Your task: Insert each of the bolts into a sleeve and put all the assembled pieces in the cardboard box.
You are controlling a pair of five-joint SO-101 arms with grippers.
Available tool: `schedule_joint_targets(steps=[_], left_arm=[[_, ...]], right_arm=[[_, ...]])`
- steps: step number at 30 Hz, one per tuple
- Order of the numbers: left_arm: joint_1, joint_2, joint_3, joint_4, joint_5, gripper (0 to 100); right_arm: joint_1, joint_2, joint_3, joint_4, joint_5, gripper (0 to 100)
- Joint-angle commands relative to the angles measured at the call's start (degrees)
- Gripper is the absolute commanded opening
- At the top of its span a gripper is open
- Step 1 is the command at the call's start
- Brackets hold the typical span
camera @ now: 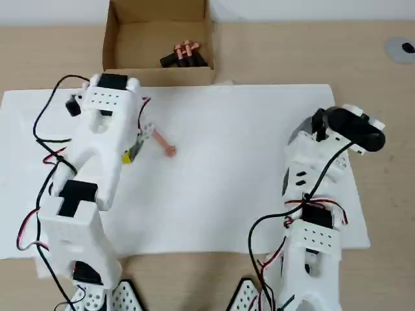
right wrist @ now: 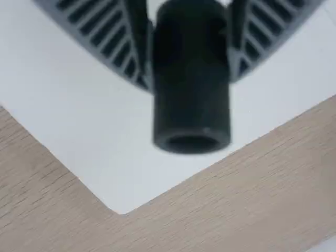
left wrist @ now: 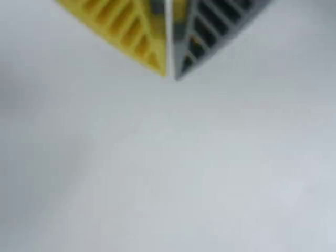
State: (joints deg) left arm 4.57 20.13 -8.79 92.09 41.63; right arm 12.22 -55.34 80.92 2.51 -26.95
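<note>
Wooden table (camera: 272,52) under a white paper sheet (camera: 240,188), with two arms and a cardboard box (camera: 111,45).

High view: the cardboard box sits at the far edge of the paper sheet, and a few assembled pieces (camera: 185,55), black with pink ends, lie inside it. A pink bolt (camera: 163,144) lies on the paper just beside the left gripper (camera: 135,152). The right arm stands over the sheet's right side.
Left wrist view: the left gripper (left wrist: 169,73) has its yellow and grey fingers pressed together at the tips, with nothing between them, over bare paper.
Right wrist view: the right gripper (right wrist: 190,81) is clamped around a black sleeve (right wrist: 191,118). The sleeve's open end points away from the fingers, above a corner of the paper where the wood begins.
</note>
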Motion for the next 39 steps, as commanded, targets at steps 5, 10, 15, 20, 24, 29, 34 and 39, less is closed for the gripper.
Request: schedule_joint_targets(steps=[5,10,15,20,24,29,34,39], left_arm=[[5.45,-3.47,-3.96,1.58,-44.84,1],[3.69,-6.11,-3.96,5.1,-83.16,1],[-0.35,-10.68,-5.8,3.43,-108.75,1],[-0.26,-10.77,-2.11,-7.38,-118.86,1],[1.58,-10.95,1.23,-13.45,-118.42,1],[5.36,-10.86,3.87,-13.71,-116.75,1],[7.38,-10.77,5.54,-14.42,-116.4,8],[6.33,-9.71,8.44,-20.04,-116.57,16]], right_arm=[[-1.1,-1.71,-1.36,-1.05,0.35,1.1],[-1.19,-1.71,-1.1,-1.05,0.35,1.1],[-2.15,-1.71,-1.01,-1.05,0.44,1.1],[-2.95,-1.71,-0.84,-1.05,0.44,1.1],[-2.95,-1.71,-0.84,-1.05,0.44,1.1],[-2.95,-1.71,-0.84,-1.05,0.44,1.1],[-2.95,-1.71,-0.84,-1.05,0.53,1.1],[-2.86,-1.71,-0.92,-1.14,0.53,1.1]])
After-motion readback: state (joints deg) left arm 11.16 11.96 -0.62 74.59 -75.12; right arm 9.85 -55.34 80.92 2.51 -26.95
